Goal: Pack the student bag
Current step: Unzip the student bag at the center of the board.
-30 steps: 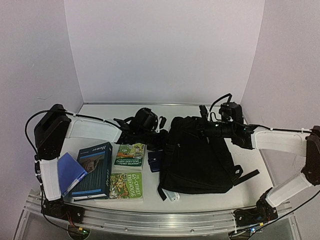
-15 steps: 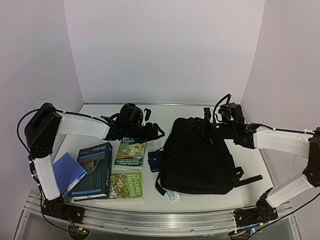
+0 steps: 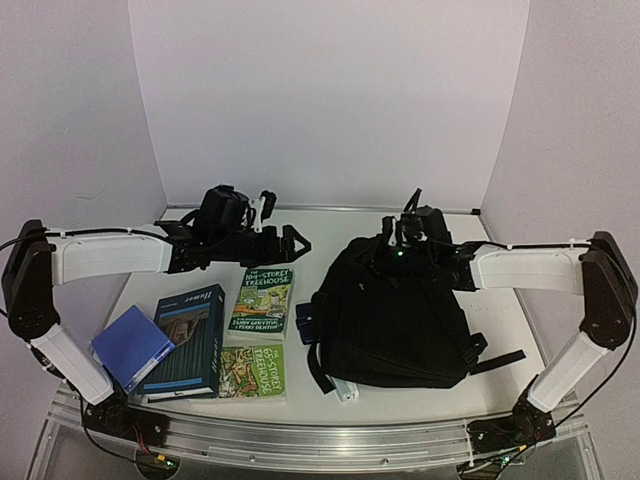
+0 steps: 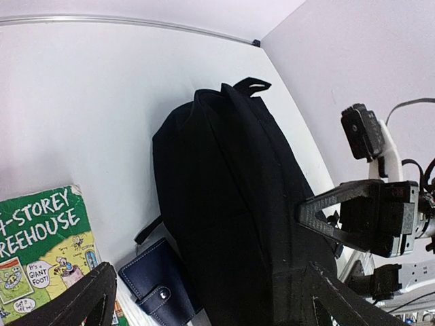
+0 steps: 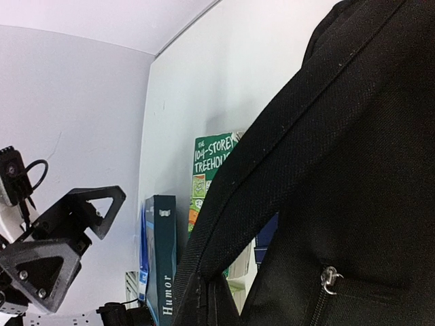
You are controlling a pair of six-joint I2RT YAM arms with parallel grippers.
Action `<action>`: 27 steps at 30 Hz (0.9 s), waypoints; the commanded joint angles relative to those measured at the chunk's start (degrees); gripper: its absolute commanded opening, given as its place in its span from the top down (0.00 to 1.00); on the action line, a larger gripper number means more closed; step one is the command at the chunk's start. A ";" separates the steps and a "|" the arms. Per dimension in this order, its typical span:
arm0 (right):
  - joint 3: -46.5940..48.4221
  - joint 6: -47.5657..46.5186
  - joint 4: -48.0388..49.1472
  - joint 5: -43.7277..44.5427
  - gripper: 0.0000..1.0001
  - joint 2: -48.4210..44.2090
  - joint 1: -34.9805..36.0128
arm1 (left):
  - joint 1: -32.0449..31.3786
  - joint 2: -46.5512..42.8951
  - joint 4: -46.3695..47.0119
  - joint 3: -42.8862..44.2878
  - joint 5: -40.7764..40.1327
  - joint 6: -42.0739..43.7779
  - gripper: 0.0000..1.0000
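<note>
The student bag (image 3: pixel 395 318) is a big black backpack lying flat right of centre, its top toward the back wall. My right gripper (image 3: pixel 384 262) is at the bag's top edge, shut on a fold of black fabric. In the right wrist view that fold runs as a strap (image 5: pixel 272 170) down into the gripper (image 5: pixel 211 305), beside a silver zipper pull (image 5: pixel 329 278). My left gripper (image 3: pixel 295 243) hangs open left of the bag, above the books and holding nothing. Its wrist view shows the bag (image 4: pixel 231 197) beyond the gripper (image 4: pixel 204 305) with its jaws spread wide.
A green Treehouse book (image 3: pixel 262 300) and a second green book (image 3: pixel 252 370) lie left of the bag. Further left are a dark teal "Humor" book (image 3: pixel 190 338) and a blue notebook (image 3: pixel 130 345). A dark-blue wallet (image 3: pixel 307 320) touches the bag's left side, and a small white object (image 3: pixel 345 392) lies at the bag's front corner.
My left gripper has opened and drawn back to the left, away from the bag. My right gripper has moved left with the bag's top, and the rest of the bag has stayed in place.
</note>
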 commanded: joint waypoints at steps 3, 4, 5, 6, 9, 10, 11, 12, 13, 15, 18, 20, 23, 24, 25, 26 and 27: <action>6.41 0.22 3.32 5.94 1.00 7.00 3.77 | -0.15 -0.50 -0.53 -1.07 4.77 0.90 0.04; 6.85 0.06 3.29 6.40 0.98 7.76 4.11 | -0.13 -0.38 -1.00 -1.09 4.51 0.85 0.04; 7.15 -0.10 3.28 6.96 0.95 8.03 4.25 | -0.13 -0.25 -1.37 -1.10 4.32 0.62 0.03; 7.30 -0.30 3.20 7.38 0.89 8.16 4.27 | -0.06 -0.18 -1.59 -1.11 4.27 0.29 0.03; 7.79 -1.72 1.95 8.12 0.62 7.24 4.28 | -0.01 0.15 -1.91 -1.67 4.94 -0.50 0.02; 8.02 -2.44 1.09 8.33 0.51 6.44 4.28 | -0.05 0.27 -1.97 -2.04 5.11 -0.77 0.02; 8.29 -3.42 -0.30 8.62 0.41 5.53 4.28 | -0.05 0.29 -2.03 -2.32 5.24 -0.86 0.02; 8.57 -4.52 -2.01 9.19 0.32 4.25 4.28 | -0.05 0.27 -1.96 -2.69 5.45 -0.84 0.01; 8.76 -5.59 -4.07 10.18 0.28 2.90 4.28 | -0.05 0.01 -1.59 -3.20 5.85 -0.73 0.01; 8.78 -7.66 -8.58 12.90 0.19 0.35 4.28 | -0.04 -0.53 -0.69 -4.42 6.70 -0.61 0.01; 8.06 -10.06 -14.93 17.97 0.06 -4.07 4.28 | -0.05 -0.76 -0.27 -5.54 6.52 -1.16 0.00; 7.21 -11.19 -17.90 20.81 0.02 -5.89 4.28 | 0.01 -0.29 -1.58 -5.33 5.64 -1.80 0.00; 6.32 -12.16 -21.08 21.01 0.02 -6.15 4.29 | 0.29 0.17 -3.29 -4.99 4.23 -3.32 0.00; 6.01 -12.78 -21.44 19.38 0.03 -6.02 4.36 | 0.29 -0.25 -2.83 -5.49 4.29 -3.44 0.00; 5.62 -13.62 -21.55 17.50 0.05 -5.99 4.82 | 0.30 -1.03 -1.76 -6.48 4.69 -3.53 0.00; 5.26 -14.46 -21.62 16.22 0.05 -6.04 5.63 | 0.31 -2.05 -0.47 -7.75 5.09 -3.69 0.00; 5.07 -15.10 -21.87 16.33 0.05 -6.14 6.85 | 0.31 -3.23 0.65 -9.23 5.28 -4.09 0.00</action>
